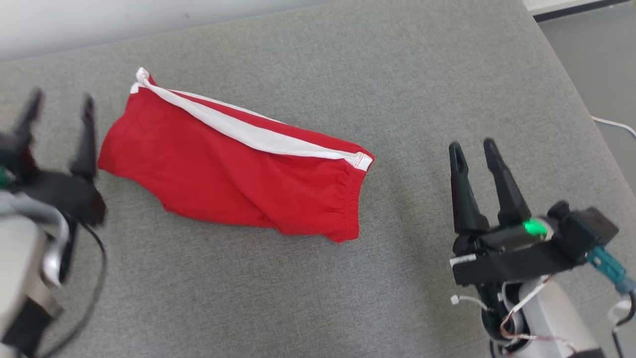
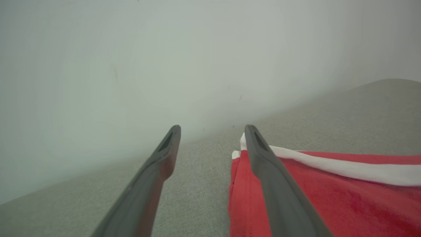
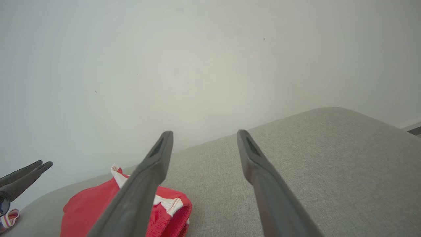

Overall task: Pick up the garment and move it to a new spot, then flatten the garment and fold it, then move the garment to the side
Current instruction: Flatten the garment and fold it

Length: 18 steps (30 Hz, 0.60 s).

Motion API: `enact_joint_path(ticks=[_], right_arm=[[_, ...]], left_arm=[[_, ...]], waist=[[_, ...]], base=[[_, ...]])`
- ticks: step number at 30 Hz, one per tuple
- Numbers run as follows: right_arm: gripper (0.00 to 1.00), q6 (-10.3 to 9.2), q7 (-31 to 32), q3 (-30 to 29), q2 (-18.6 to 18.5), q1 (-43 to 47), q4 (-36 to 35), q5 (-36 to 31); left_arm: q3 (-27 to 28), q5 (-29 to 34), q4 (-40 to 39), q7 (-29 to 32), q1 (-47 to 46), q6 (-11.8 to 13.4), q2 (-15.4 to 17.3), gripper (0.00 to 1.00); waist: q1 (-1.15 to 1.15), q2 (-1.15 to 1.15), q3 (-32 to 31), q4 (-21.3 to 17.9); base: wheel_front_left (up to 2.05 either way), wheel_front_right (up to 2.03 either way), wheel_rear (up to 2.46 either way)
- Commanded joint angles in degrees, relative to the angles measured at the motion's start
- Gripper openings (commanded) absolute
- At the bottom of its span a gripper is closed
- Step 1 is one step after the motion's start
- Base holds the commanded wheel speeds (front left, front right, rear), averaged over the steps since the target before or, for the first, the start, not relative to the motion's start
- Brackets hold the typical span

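The garment is a pair of red shorts with a white side stripe, lying folded on the grey fabric surface. My left gripper hangs open just left of its left end, nothing between the fingers. In the left wrist view the garment lies to the right, partly behind one finger of that gripper. My right gripper stands open well to the right of the waistband end, empty. The right wrist view shows the garment at lower left, beyond my open right gripper.
The grey surface ends at a pale wall at the back and drops off along its right edge, where a white cable lies. The left gripper's tips show at the far left of the right wrist view.
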Motion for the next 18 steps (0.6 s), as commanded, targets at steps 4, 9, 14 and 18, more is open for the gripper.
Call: enact_joint_path(ticks=[4, 9, 14, 18], right_arm=[[1.00, -0.13, 0.0, -2.3, 4.1, 4.2, 0.2, -2.3], [1.00, -0.13, 0.0, -1.8, 5.4, 6.1, 1.7, -3.4], [1.00, -0.13, 0.0, -1.3, 5.0, 5.1, 2.5, -3.7], [1.00, -0.13, 0.0, -0.4, 4.9, 4.0, 3.0, -3.7]], left_arm=[[1.1, 2.7, 2.2, -0.2, 5.2, -2.4, -3.0, 1.00], [-0.1, 2.2, 11.4, 0.4, 4.6, -5.8, -6.1, 1.00], [-2.1, 3.0, 20.0, 2.5, 0.6, -7.6, -7.6, 1.00], [-2.5, 2.6, 25.8, 3.5, -2.2, -8.4, -7.2, 1.00]], waist=[[0.02, 0.01, -1.3, 0.8], [0.02, 0.01, -2.1, -0.1], [0.02, 0.01, -2.2, -2.1], [0.02, 0.01, -1.8, -4.1]], base=[[0.00, 0.00, 0.00], [0.00, 0.00, 0.00], [0.00, 0.00, 0.00], [0.00, 0.00, 0.00]])
